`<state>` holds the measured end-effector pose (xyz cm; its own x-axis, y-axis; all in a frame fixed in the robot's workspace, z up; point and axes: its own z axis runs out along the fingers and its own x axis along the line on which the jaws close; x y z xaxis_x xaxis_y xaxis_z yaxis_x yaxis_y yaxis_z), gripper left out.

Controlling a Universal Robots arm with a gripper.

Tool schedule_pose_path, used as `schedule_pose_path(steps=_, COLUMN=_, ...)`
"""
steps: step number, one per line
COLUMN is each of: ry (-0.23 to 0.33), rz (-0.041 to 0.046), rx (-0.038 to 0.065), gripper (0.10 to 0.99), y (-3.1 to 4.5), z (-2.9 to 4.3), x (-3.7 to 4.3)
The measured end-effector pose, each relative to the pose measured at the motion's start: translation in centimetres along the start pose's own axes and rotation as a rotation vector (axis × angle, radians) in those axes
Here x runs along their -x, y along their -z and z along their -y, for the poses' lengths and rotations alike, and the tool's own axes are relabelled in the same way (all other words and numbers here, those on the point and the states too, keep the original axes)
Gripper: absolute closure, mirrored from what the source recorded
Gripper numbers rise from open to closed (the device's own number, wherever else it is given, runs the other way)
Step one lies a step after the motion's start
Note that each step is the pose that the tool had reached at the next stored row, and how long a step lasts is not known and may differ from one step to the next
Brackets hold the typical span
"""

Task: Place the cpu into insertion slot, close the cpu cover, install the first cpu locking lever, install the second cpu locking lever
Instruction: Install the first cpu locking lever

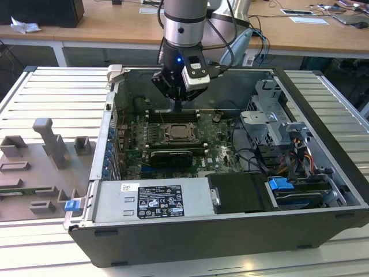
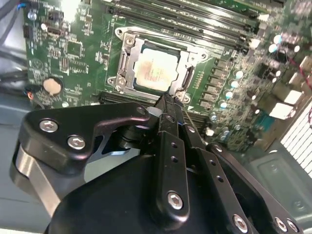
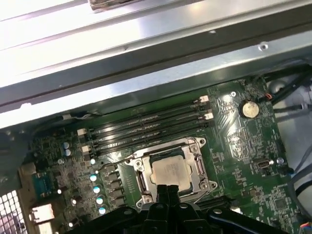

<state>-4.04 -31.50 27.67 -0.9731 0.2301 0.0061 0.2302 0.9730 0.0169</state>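
Cpu (image 2: 153,73) seated in slot (image 2: 124,64)
The pincer (image 2: 167,102), pressed together and empty, is held in the air, well above the slot and the cpu; the slot is set in the board (image 1: 216,153) inside the open case (image 1: 230,238).

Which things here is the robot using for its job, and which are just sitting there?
For the job:
gripper
cpu
cover

Just sitting there:
memory slots
round battery
power supply
grey blocks

Likely lab: slotted metal bench (image 1: 52,86), wooden desks (image 1: 115,26) behind.
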Motion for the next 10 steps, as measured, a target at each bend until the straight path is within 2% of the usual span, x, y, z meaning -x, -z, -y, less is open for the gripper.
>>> schedule_pose_path(steps=10, ry=0.213, rz=-0.0036, rx=-0.001, gripper=0.98, y=-0.05, z=0.0, x=0.0)
